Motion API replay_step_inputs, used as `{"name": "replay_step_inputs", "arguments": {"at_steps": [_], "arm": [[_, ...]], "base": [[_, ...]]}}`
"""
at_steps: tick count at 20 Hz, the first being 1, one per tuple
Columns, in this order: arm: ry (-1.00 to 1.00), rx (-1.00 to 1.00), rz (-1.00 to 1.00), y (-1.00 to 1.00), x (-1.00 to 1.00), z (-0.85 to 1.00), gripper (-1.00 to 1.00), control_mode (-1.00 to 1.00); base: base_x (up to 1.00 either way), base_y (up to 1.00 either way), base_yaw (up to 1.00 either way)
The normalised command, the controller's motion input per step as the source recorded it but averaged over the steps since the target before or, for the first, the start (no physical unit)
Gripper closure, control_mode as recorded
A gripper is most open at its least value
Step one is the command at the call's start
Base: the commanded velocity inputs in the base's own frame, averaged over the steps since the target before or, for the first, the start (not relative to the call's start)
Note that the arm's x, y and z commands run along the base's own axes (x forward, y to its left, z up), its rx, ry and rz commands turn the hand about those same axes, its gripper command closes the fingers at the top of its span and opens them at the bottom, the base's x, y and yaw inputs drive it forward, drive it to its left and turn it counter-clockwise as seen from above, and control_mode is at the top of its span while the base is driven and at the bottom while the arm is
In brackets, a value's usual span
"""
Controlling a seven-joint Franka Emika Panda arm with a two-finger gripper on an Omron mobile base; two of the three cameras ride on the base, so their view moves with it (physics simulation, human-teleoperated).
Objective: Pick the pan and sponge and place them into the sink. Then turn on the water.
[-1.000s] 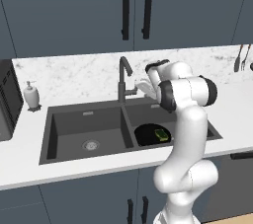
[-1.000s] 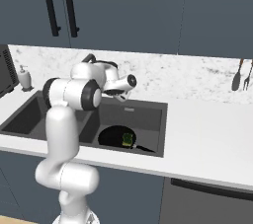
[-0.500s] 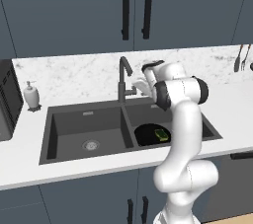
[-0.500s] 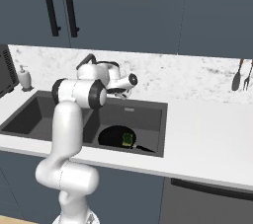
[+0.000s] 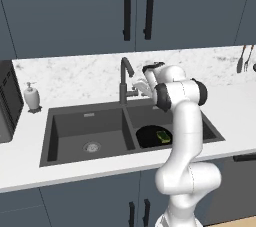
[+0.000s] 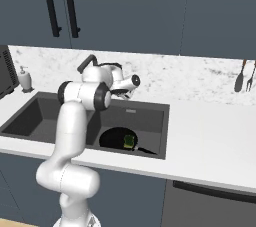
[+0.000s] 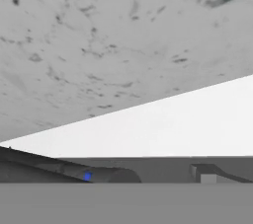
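Raised over the far rim of the sink [image 5: 50, 136], the gripper [image 5: 137, 87] is seen just right of the dark gooseneck faucet [image 5: 123, 78], its jaws spread wide apart with nothing between them; whether it touches the faucet cannot be told. From the left of the scene, a dark appliance [image 5: 9, 102] is set against the marbled backsplash [image 5: 75, 73], and a white soap dispenser [image 5: 32, 96] stands just beside it on the white counter [image 5: 30, 163]. The dark grey double-basin sink is sunk into that counter: its left basin shows a round metal drain [image 5: 91, 146], and in its right basin the black pan [image 5: 150, 137] lies flat with the yellow and green sponge [image 5: 163, 136] resting inside it, near the pan's right edge. In the right base view the same pan [image 6: 116, 138] and sponge [image 6: 130, 141] are seen at the near side of the right basin, with a dark pan handle [image 6: 146, 150] pointing right. Farther right the counter runs bare to the wall, where two dark utensils [image 6: 245, 77] hang on the backsplash. Dark blue cabinets [image 5: 80, 11] with black bar handles [image 5: 127, 7] are mounted above, and matching cabinet fronts are fitted below the counter. In the hand view, marbled backsplash [image 7: 123, 40] over white counter [image 7: 163, 129] is shown.
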Motion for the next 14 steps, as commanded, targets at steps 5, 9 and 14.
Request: {"name": "replay_step_inputs", "arguments": {"at_steps": [5,9,14], "arm": [[0.00,0.00,0.00,0.09,0.01,-0.21,1.00,-1.00],[0.00,0.00,0.00,0.03,0.00,-0.07,1.00,-1.00],[0.00,0.00,0.00,0.02,0.00,0.00,1.00,-1.00]], "base": [[0.00,0.00,0.00],[0.00,0.00,0.00],[0.00,0.00,0.00]]}}
